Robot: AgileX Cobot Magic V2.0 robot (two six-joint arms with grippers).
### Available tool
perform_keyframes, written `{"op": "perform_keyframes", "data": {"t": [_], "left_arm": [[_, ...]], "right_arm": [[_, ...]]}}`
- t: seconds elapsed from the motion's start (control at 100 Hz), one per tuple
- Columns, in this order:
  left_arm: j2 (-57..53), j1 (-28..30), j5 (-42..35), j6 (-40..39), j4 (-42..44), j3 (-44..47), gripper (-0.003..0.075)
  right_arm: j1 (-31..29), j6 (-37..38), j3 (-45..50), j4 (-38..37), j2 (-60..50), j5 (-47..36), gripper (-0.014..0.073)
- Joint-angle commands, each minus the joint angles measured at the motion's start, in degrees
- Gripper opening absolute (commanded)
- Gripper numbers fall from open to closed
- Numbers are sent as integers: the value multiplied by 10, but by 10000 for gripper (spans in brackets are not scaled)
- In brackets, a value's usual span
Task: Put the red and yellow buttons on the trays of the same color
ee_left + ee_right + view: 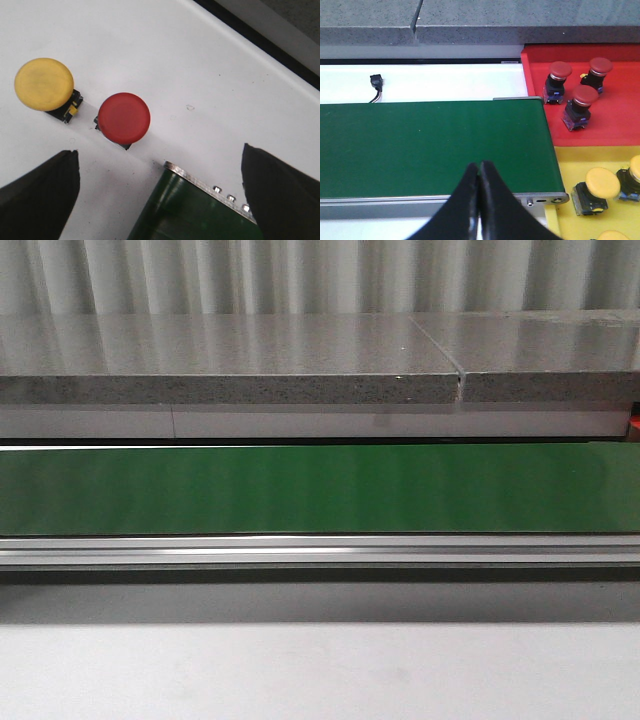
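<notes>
In the left wrist view a yellow button (44, 84) and a red button (124, 116) stand on the white table, just off the end of the green conveyor belt (195, 212). My left gripper (160, 192) is open above that belt end, with the red button just beyond its jaws. My right gripper (479, 170) is shut and empty above the belt (430, 145). Beside it, the red tray (615, 120) holds three red buttons (580, 105) and the yellow tray (560, 160) holds yellow buttons (597, 187). Neither gripper shows in the front view.
The front view shows the green belt (320, 488) with nothing on it, its metal rail (320, 552), a grey stone shelf (230, 365) behind it and white table in front. A small black connector (376, 82) lies on the white surface beyond the belt.
</notes>
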Motion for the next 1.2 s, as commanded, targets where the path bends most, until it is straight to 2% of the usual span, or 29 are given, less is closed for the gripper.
{"op": "perform_keyframes", "data": {"t": [0.0,0.81,0.88,0.95,1.19], "left_arm": [[-3,9,-14,-8,-2,-33,617],[115,28,-10,-8,-15,-98,604],[116,28,-7,-8,-18,-98,561],[116,28,-5,-8,-21,-98,480],[110,27,18,-8,-38,-98,35]], "right_arm": [[2,-4,-14,-6,0,-43,-67],[2,-4,-14,-6,0,-43,-67],[2,-4,-14,-6,0,-43,-67],[2,-4,-14,-6,0,-43,-67],[2,-4,-14,-6,0,-43,-67]]}}
